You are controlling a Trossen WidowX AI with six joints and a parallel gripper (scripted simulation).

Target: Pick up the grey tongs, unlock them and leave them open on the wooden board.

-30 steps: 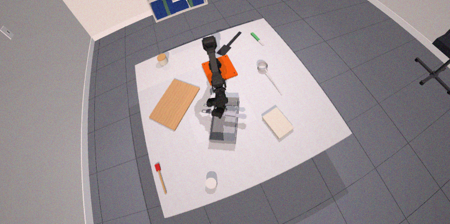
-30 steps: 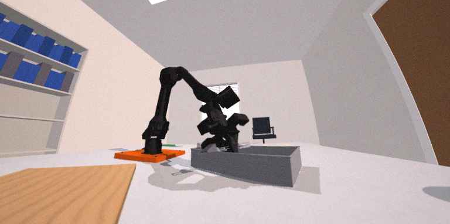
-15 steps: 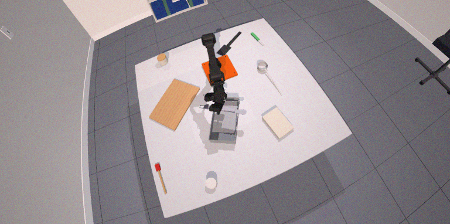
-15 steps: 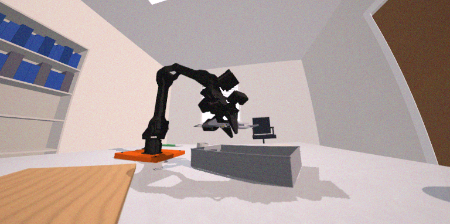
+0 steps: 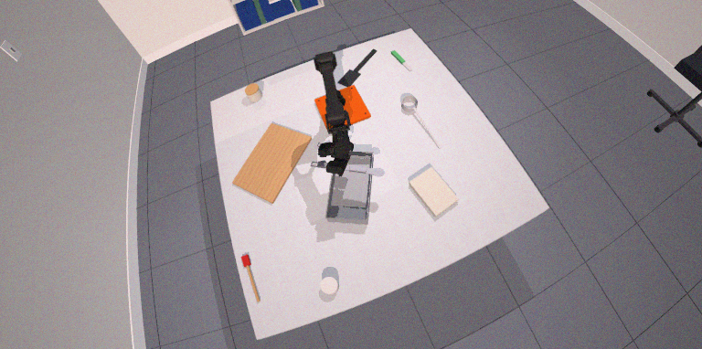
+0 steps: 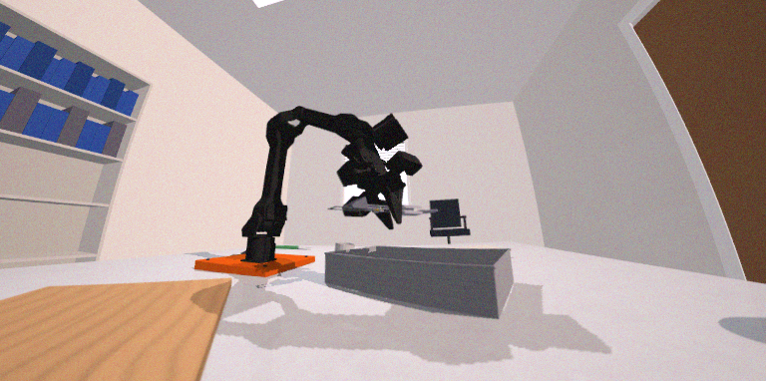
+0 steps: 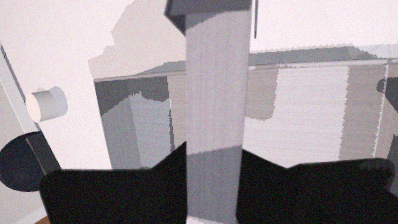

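Note:
The grey tongs point(image 5: 362, 170) point(image 6: 415, 209) point(image 7: 216, 90) are held across my gripper point(image 6: 394, 223) point(image 7: 212, 160), which is shut on them. In the exterior view they lie about level, raised well above the grey roasting tin point(image 6: 417, 284) point(image 5: 347, 219) point(image 7: 310, 65). In the top view their rounded pale end points right and their narrower end points left, towards the board. The wrist view shows one broad grey arm of the tongs between the black fingers. The arms look close together; the lock itself cannot be made out. The wooden board point(image 5: 265, 165) point(image 6: 107, 325) is bare, left of the tin in the top view.
A cream block point(image 5: 432, 191) lies right of the tin. A white cylinder point(image 5: 328, 286) point(image 7: 50, 105) and a red-headed spatula point(image 5: 252, 280) are towards the front. A wooden-topped jar point(image 5: 252, 92), a black turner point(image 5: 349, 76), a green-handled tool point(image 5: 398, 57) and a long-handled strainer point(image 5: 426, 126) are further back.

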